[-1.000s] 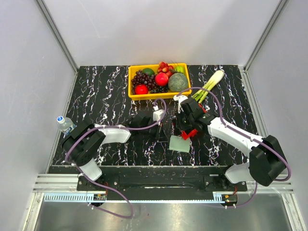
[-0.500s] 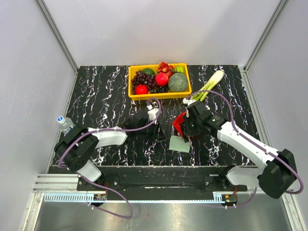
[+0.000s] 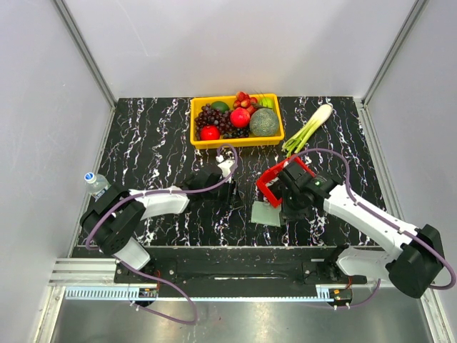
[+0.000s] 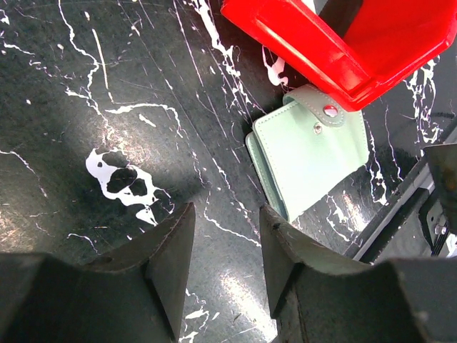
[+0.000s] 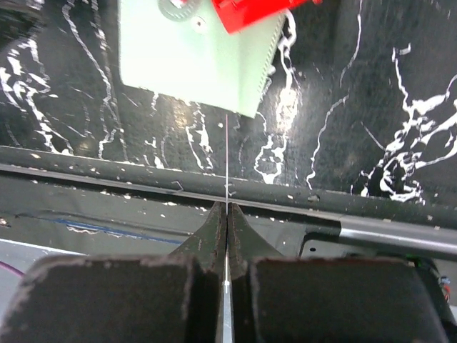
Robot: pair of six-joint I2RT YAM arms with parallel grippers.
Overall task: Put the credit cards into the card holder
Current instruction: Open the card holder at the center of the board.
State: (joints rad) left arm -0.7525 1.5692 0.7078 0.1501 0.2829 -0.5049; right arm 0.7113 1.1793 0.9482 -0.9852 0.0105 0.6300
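The card holder (image 3: 265, 213) is a pale grey-green pouch lying flat and closed near the table's front edge. It also shows in the left wrist view (image 4: 307, 161) and the right wrist view (image 5: 193, 57). My right gripper (image 5: 226, 209) is shut on a thin credit card (image 5: 226, 157), seen edge-on and sticking out toward the pouch. In the top view this gripper (image 3: 289, 209) is just right of the pouch. My left gripper (image 4: 227, 214) is open and empty, low over the table just left of the pouch, and also shows from above (image 3: 232, 194). No other cards show.
A red plastic bin (image 3: 278, 179) sits tilted just behind the pouch, close to the right wrist. A yellow tray (image 3: 237, 141) of fruit stands at the back. A leek (image 3: 308, 127) lies at back right. A small bottle (image 3: 94, 183) stands at the left edge.
My right arm has swung right and toward the near edge, and the red bin now shows fully behind the pouch. The left gripper has edged slightly away from the pouch and has opened.
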